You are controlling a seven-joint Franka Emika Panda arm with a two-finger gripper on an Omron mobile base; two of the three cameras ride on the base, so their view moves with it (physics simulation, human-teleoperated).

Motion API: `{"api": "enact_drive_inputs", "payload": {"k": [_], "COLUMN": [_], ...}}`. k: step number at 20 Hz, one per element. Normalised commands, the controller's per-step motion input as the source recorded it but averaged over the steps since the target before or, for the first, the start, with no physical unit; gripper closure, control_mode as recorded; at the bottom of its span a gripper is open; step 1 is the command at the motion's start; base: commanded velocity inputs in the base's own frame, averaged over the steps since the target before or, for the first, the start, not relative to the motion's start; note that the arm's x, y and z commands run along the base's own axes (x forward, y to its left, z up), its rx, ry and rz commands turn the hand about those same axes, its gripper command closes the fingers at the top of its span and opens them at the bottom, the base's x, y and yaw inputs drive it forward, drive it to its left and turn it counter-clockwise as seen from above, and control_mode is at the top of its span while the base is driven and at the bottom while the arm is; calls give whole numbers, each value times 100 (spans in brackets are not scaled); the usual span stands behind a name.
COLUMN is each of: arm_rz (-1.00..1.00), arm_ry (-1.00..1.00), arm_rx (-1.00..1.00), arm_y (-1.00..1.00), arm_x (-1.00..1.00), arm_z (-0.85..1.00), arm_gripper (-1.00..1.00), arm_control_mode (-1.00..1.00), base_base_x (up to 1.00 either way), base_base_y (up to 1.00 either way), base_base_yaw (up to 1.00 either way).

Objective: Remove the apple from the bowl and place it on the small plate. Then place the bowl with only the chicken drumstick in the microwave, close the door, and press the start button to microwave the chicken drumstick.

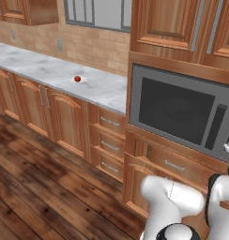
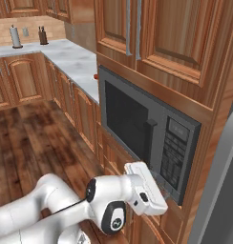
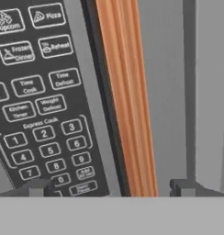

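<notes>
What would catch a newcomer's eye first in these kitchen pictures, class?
First, the microwave, built into the wooden cabinets with its door shut. Next, the white arm's gripper, jaws open, close up against the microwave's dark keypad at its right end. Last, the apple, a tiny red dot on the marble counter to the microwave's left.

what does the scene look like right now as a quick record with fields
microwave: built into wood cabinetry, right of the counter
door: closed, dark window
apple: on the marble counter, left of the microwave; whether a plate is under it cannot be told
gripper: open, holding nothing, at the keypad's lower right corner
keypad: popcorn, pizza, number buttons readable in the hand view
</notes>
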Motion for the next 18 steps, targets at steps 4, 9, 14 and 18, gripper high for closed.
{"api": "enact_drive_inputs", "payload": {"k": [4,9,14,18], "arm_rz": [0,0,0,0], "arm_ry": [0,0,-10,-10], "arm_rx": [0,0,0,0], "arm_y": [-18,-5,-23,-23], "arm_x": [59,10,0,0], "arm_z": [-32,-61,-27,-9], "arm_gripper": [-100,-100,-100,-100], "arm_control_mode": [-100,-100,-100,-100], "base_base_x": [0,0,0,0], "base_base_y": [0,0,0,0], "base_base_yaw": [0,0,0,0]}}
